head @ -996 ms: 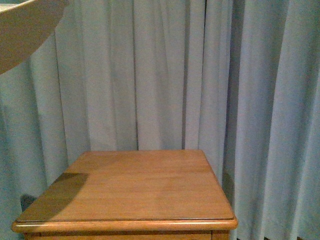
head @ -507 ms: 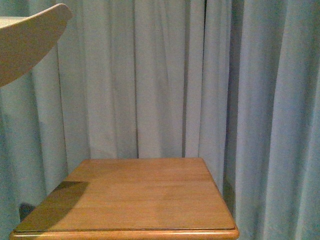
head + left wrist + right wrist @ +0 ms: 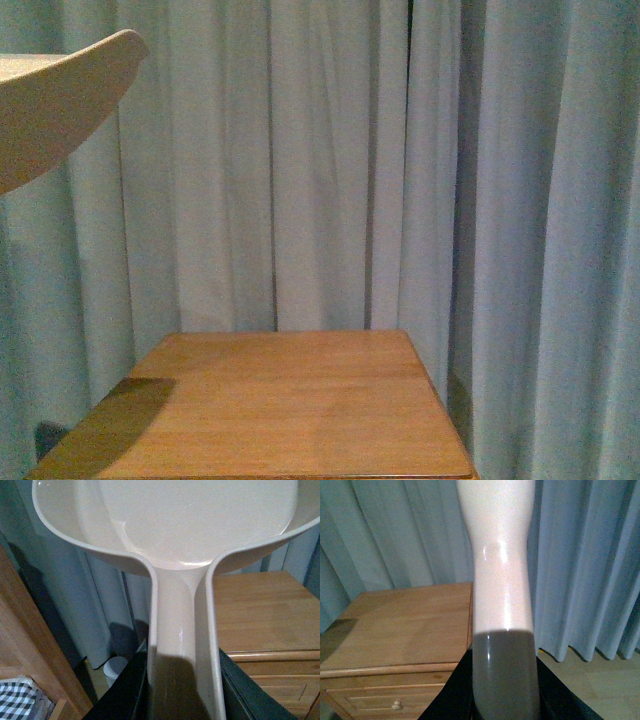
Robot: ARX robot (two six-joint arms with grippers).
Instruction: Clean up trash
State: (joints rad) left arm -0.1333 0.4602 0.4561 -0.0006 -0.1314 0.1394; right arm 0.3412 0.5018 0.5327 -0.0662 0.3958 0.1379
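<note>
Tools held, trash unseen
Left gripper (image 3: pixel 182 682) jaws clamp the dustpan (image 3: pixel 170 525) handle, right gripper (image 3: pixel 504 690) jaws a pale handle (image 3: pixel 502 580); next, probably locate the trash, then lower both.

Place: a home, most likely a bedroom.
Curtains: pale blue-grey curtains (image 3: pixel 320 170) hang in long soft folds across the whole back of the room, reaching down to the floor.
Bedside cabinet: a small honey-coloured wooden cabinet (image 3: pixel 280 410) stands against the curtains. The right wrist view shows its drawer (image 3: pixel 370 699) with a little round knob (image 3: pixel 396 705).
Floor: light wood-look boards (image 3: pixel 605 680).
Other furniture: a second wooden piece (image 3: pixel 20 625) stands near the cabinet, with black-and-white checked fabric (image 3: pixel 15 705) low beside it.
Bin: a small white bin (image 3: pixel 116 667) sits on the floor by the curtain, between the two wooden pieces.
</note>
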